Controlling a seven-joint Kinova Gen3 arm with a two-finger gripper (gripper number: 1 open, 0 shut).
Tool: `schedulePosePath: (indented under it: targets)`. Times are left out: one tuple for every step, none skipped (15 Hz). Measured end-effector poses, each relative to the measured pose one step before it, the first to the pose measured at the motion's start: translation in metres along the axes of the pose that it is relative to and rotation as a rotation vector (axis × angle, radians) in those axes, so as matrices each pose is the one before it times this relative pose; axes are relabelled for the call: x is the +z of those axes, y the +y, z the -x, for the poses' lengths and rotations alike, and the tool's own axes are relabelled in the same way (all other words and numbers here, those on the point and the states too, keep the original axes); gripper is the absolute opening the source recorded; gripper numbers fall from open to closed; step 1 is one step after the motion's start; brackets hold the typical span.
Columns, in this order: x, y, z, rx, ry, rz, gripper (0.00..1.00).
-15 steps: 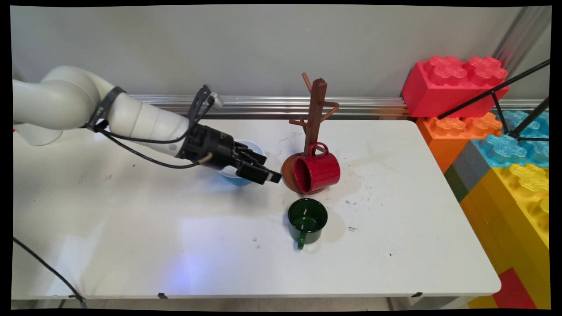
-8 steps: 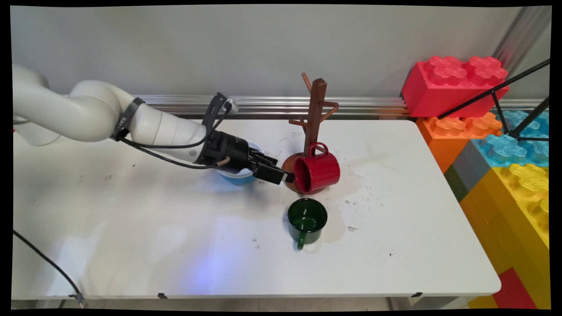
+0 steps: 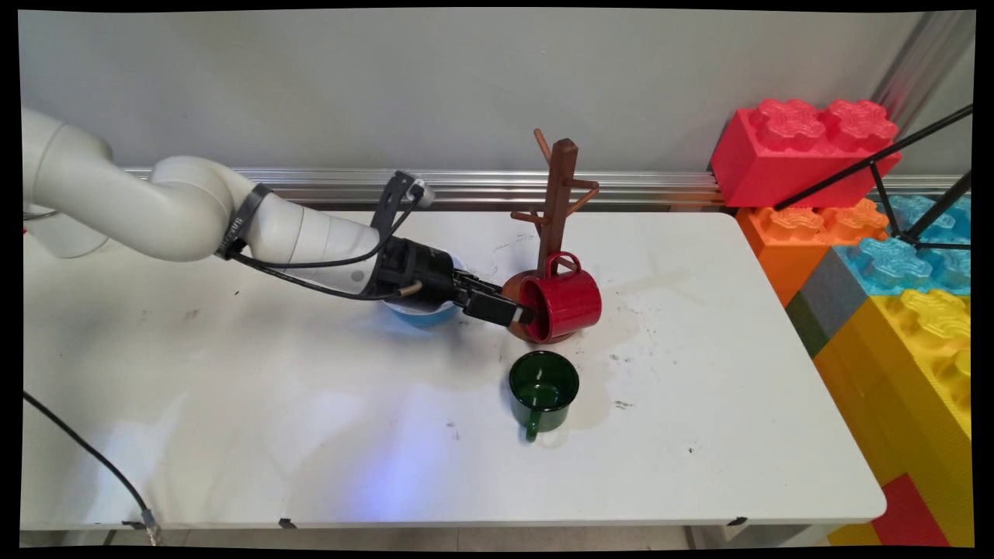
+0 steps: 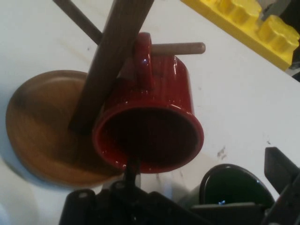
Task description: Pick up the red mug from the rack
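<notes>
A red mug (image 3: 563, 303) (image 4: 154, 117) hangs by its handle on a low peg of the brown wooden mug tree (image 3: 557, 198) (image 4: 110, 61). It tilts over the tree's round base (image 4: 37, 126), with its mouth turned toward my hand. My gripper (image 3: 526, 314) (image 4: 206, 168) is open at that mouth. One finger (image 4: 131, 168) reaches just inside the lower rim and the other (image 4: 281, 166) stays outside to the right. A dark green mug (image 3: 543, 388) (image 4: 234, 187) stands upright on the table just below the red one.
A blue bowl (image 3: 423, 314) sits under my wrist, mostly hidden by it. Big red, orange, blue and yellow toy bricks (image 3: 877, 233) are stacked past the table's right edge, with a black tripod (image 3: 908, 178) over them. A metal rail runs along the back wall.
My gripper has travelled right from beside the blue bowl to the red mug's mouth, one finger now entering the rim. The mugs and tree have not moved.
</notes>
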Motion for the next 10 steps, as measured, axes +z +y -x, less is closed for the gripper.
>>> schedulePosePath:
  targets:
    - [0.00216, 0.00056, 0.0004, -0.00708, 0.00443, 0.00018, 1.0]
    - [0.00235, 0.00055, 0.00041, -0.00742, 0.00548, -0.00053, 1.0]
    - [0.00231, 0.00031, 0.00066, -0.00649, 0.00369, -0.00172, 1.0]
    - [0.00307, 0.00043, 0.00072, -0.00643, 0.00364, -0.00227, 1.0]
    - [0.00329, 0.00044, 0.0009, -0.00622, 0.00317, -0.00199, 1.0]
    - [0.00298, 0.00041, 0.00066, -0.00459, 0.00244, -0.00076, 1.0]
    - [0.00192, 0.00022, 0.00044, -0.00325, 0.00183, -0.00038, 1.0]
    - [0.00263, 0.00028, 0.00072, -0.00486, 0.00269, -0.00056, 1.0]
    - [0.00183, 0.00027, 0.00039, -0.0029, 0.00183, 0.0002, 1.0]
    - [0.00227, 0.00023, 0.00036, -0.0035, 0.00219, 0.00038, 1.0]
